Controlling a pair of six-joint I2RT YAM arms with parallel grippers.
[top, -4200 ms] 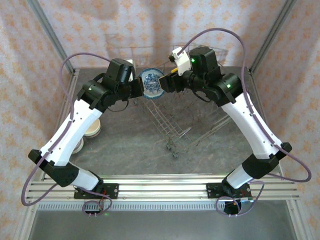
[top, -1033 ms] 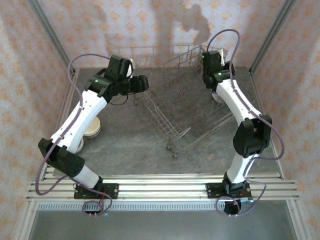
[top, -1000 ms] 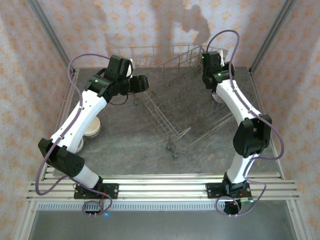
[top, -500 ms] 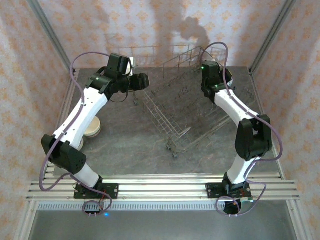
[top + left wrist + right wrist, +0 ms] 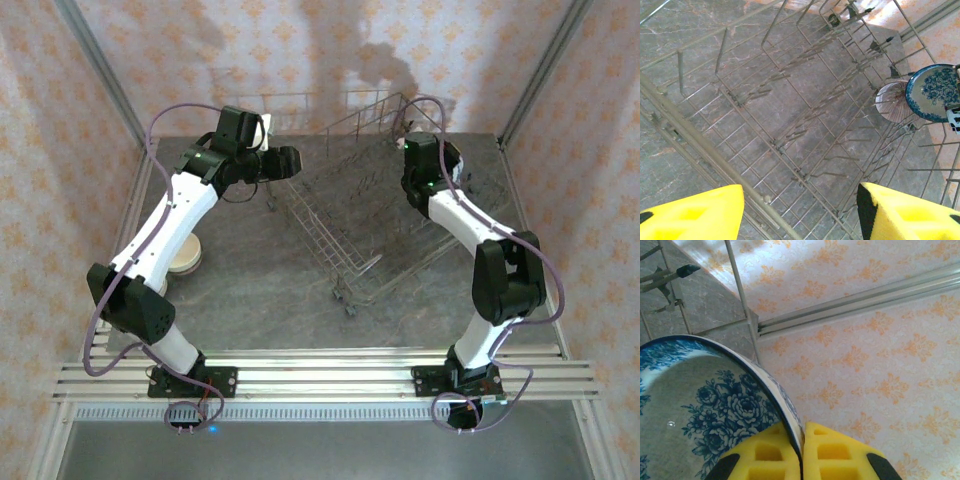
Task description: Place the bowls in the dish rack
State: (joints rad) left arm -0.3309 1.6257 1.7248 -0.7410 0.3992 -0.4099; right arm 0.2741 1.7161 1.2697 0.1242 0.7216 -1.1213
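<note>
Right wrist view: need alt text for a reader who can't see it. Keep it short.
The right gripper is shut on the rim of a blue-and-white floral bowl, seen close up at the lower left. Behind them are a thin dish rack wire, a patch of grey marbled table, and an orange-patterned wall crossed by a metal rail.

The left arm (image 5: 165, 230) rises from its base at the near edge, folds at an elbow out to the left and stretches its white forearm toward the far side. Its wrist turns inward, so the left hand (image 5: 283, 161) points to the right. In the left wrist view its two yellow fingers (image 5: 695, 212) stand well apart with nothing between them. The right arm (image 5: 462, 215) bends at an elbow on the right and reaches far and inward. The right hand (image 5: 802, 450) pinches the rim of a bowl (image 5: 705, 405) between its closed fingers
</note>
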